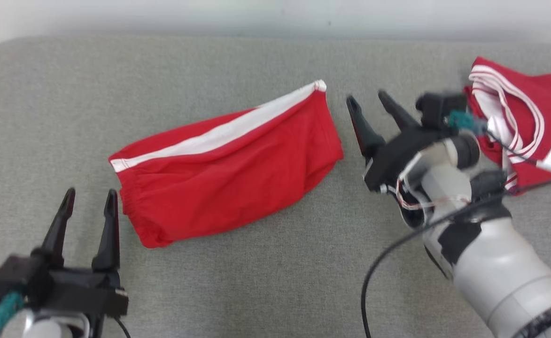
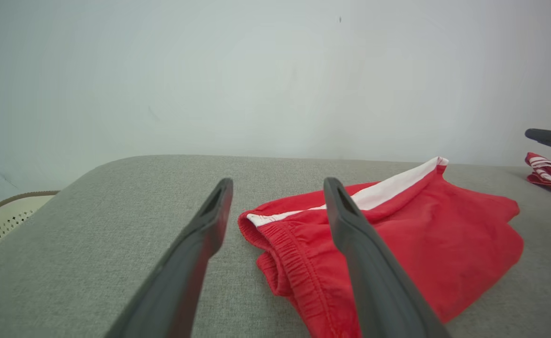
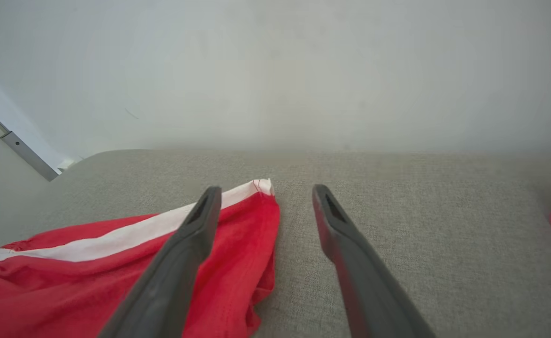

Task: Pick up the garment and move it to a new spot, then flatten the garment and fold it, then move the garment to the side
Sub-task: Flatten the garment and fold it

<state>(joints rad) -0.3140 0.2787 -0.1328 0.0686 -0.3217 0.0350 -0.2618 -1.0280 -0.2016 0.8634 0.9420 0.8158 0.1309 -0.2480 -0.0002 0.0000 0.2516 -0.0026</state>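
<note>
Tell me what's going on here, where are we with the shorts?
Neither gripper holds anything. The shorts lie folded on the grey surface. The left gripper stands open by their waistband end, the right gripper open just off the other end. A red jersey lies at the far right. Moving the shorts aside looks left to do.

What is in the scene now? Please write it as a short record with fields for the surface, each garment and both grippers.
surface: grey fabric surface
main garment: red shorts, folded, lying in the middle, white stripe along the far edge
other garment: red and white garment, at the far right, apart from the shorts
left gripper: open, empty, just left of the shorts' waistband end, not touching
right gripper: open, empty, just right of the shorts' other end, not touching
</note>
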